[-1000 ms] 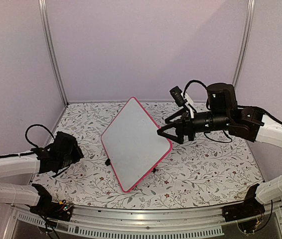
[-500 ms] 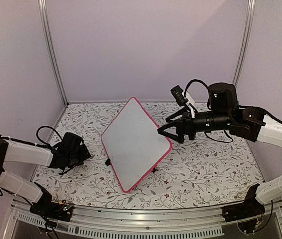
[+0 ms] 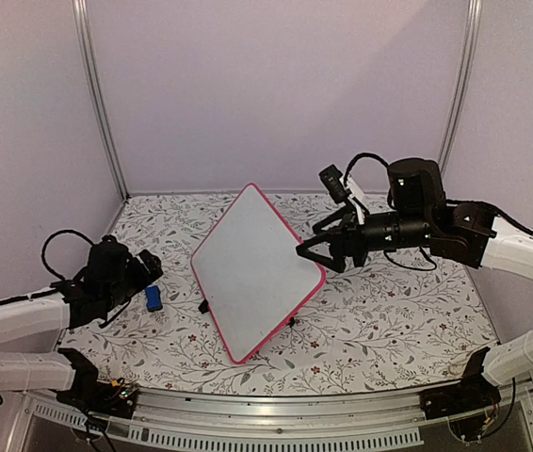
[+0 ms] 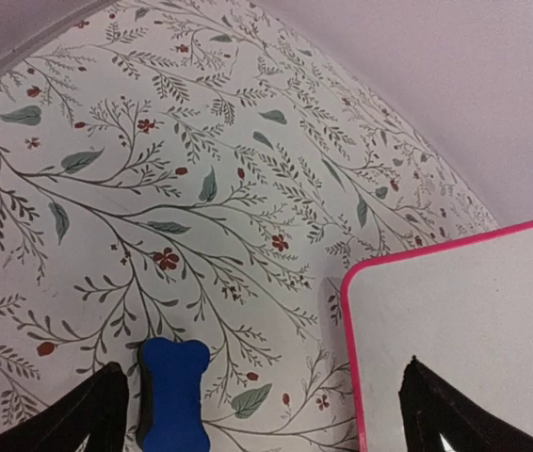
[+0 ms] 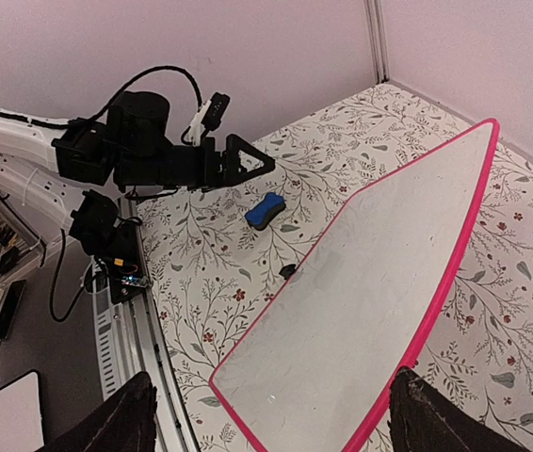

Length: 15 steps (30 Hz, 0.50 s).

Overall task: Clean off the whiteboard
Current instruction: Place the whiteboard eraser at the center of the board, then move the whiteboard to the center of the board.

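While the left gripper (image 4: 265, 377) hangs just above the table (image 4: 153, 141) with its jaws spread wide and nothing between them, the blue eraser (image 4: 172, 391) lies flat on the patterned cloth just inside its left finger, touching neither finger as far as the wrist view shows. From above, the eraser sits at about 5 o'clock of that gripper. At about 3 o'clock of the eraser, close by, stands the whiteboard (image 3: 257, 273), turned like a diamond, propped at a tilt on its small black feet (image 3: 203, 306) in the middle of the table. Its face looks bare in every view, with no writing to be made out. The right gripper (image 3: 312, 247) hovers at the board's 3 o'clock edge, jaws also wide. Whether a finger touches the frame cannot be told.

Even with the board clean and the eraser set down, the job appears not yet close to its end. What seems to remain is for the left arm to move in toward the board. The right one should stay at the board's edge without nudging the frame, since the propped board could tip.
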Tool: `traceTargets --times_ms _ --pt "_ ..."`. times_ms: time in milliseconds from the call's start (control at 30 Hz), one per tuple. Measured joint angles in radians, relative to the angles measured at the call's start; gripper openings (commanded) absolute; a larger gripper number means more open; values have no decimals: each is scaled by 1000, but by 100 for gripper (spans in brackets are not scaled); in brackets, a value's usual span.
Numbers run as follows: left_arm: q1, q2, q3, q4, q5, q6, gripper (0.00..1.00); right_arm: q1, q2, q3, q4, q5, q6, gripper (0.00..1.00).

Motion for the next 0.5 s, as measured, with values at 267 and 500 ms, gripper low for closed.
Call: traceTargets --times_ms 267,500 --pt "-107 -192 11 -30 -21 134 93 0 29 -12 -1 41 29 84" --pt "-336 -150 10 -30 -44 239 85 0 30 -26 -28 116 60 83"
